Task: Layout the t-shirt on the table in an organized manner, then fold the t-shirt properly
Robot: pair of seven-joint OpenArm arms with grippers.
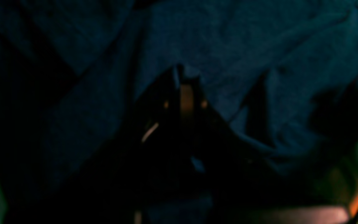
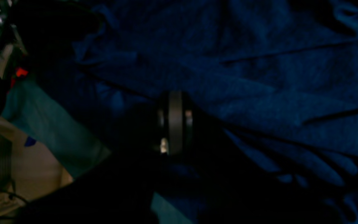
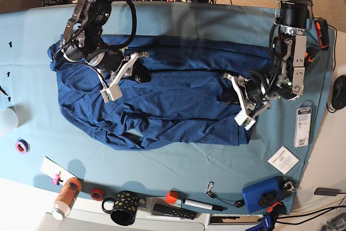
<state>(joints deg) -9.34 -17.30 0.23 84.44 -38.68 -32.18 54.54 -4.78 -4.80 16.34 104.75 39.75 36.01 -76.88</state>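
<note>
The dark navy t-shirt point(image 3: 173, 101) lies rumpled lengthwise across the teal-covered table point(image 3: 216, 20), with wrinkles bunched along its lower edge. My left gripper point(image 3: 226, 94) is at the shirt's right end, low on the cloth. In the left wrist view its jaws point(image 1: 183, 77) meet with a fold of the t-shirt point(image 1: 244, 46) pinched between them. My right gripper point(image 3: 143, 74) is on the upper left part of the shirt. Seen from the right wrist, its jaws point(image 2: 175, 96) are pressed together in the t-shirt point(image 2: 259, 93), and creases run out from them.
Along the front edge stand an orange bottle point(image 3: 66, 197), a black dotted mug point(image 3: 124, 208), a marker point(image 3: 197, 205) and a blue box point(image 3: 259, 194). A purple tape ring point(image 3: 21, 146) and a white cup point(image 3: 5, 120) sit at the left. A white card point(image 3: 283, 159) and a packet point(image 3: 303, 125) lie right.
</note>
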